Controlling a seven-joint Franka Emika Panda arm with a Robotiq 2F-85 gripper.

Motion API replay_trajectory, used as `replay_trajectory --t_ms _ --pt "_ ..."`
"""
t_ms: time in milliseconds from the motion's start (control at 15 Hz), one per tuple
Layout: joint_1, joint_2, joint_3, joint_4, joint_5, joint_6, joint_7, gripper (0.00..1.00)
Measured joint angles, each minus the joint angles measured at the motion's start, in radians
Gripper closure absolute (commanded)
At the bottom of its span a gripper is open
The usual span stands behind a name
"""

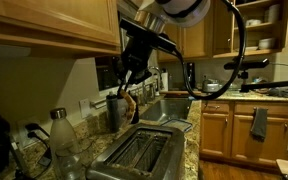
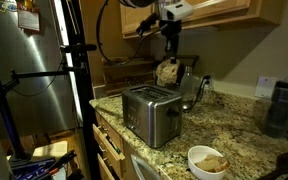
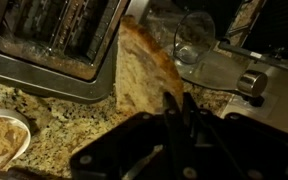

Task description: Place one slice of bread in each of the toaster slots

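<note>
Gripper [image 2: 169,61] pinches a bread slice [image 2: 167,73]; keep it upright, align over a slot [image 1: 137,150] of the toaster [image 2: 149,115], then lower gently.

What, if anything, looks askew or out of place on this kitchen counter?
Nothing looks spilled or damaged. The one oddity is the bread slice: it hangs tilted in the gripper, beside the toaster rather than lined up over the toaster slots.

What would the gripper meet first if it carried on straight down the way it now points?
Probably the granite counter beside the toaster, not its slots; the gripper's bread slice would touch down first. Depth is unclear.
</note>
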Motion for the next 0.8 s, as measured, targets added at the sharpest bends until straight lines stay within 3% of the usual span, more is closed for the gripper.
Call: replay_trajectory --t_ms 400,800 --pt "0.010 0.000 0.002 0.034 0.039 -0.138 0.041 0.93" --pt "0.009 0.017 -0.011 0.041 0.039 -0.181 0.073 0.93"
